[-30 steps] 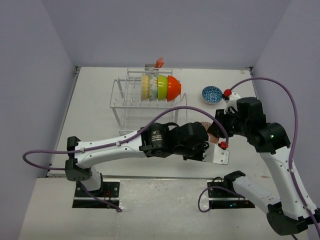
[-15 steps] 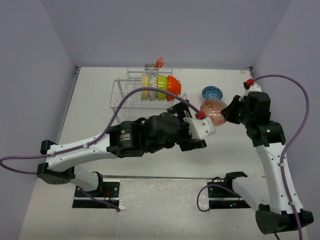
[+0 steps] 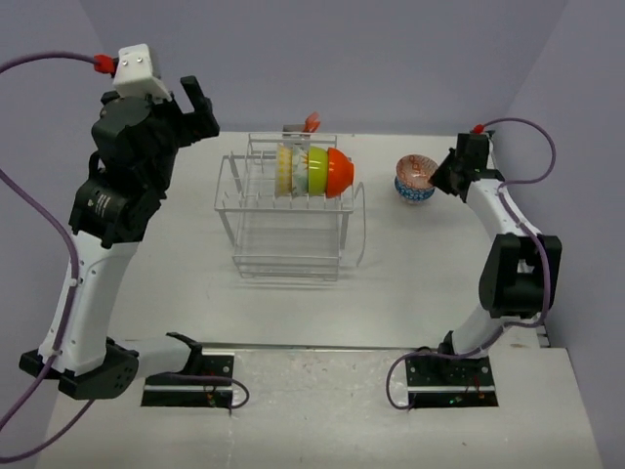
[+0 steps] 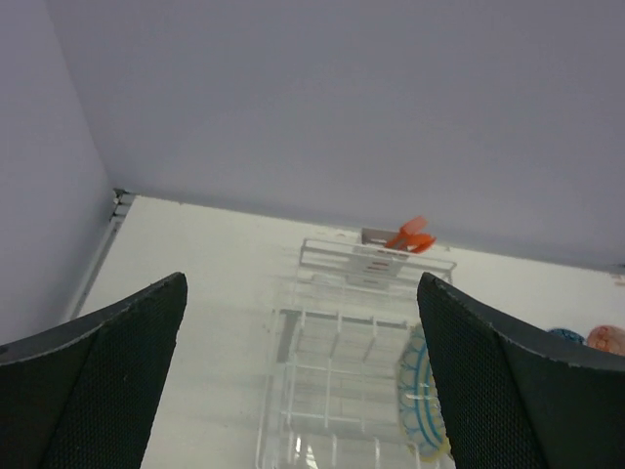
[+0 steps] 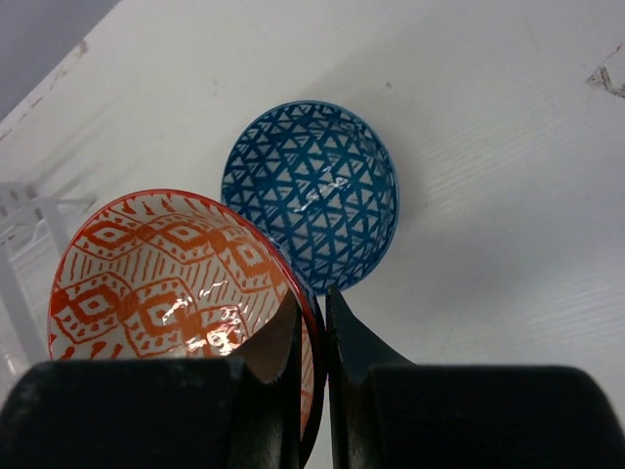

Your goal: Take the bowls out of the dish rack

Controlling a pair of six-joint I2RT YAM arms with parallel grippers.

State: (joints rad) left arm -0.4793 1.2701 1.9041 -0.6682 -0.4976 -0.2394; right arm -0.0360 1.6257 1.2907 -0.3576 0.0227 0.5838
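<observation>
Right wrist view: my right claw (image 5: 312,303) pinches the red bowl's (image 5: 166,283) rim, and the blue bowl (image 5: 312,191) lies just beyond at twelve o'clock. My left claw (image 4: 303,303) gapes wide, well away.

White worktop (image 3: 195,283) fills the middle here, matte and pale, boxed in on three sides by lavender walls: back wall (image 3: 322,59), left wall (image 3: 39,127), right wall (image 3: 586,147). Up near the far edge, about midway along, there's a small orange clip (image 3: 312,121) perched on a grey bracket (image 3: 293,128). From the left wrist view the clip (image 4: 411,236) is tilted, its two prongs pointing up and right. Down the worktop's left edge runs a thin metal strip (image 4: 103,244), meeting the far left corner. Over on the right side, a dark scuff (image 5: 607,80) marks the surface. At the near edge, a speckled pale ledge (image 3: 322,410).
</observation>
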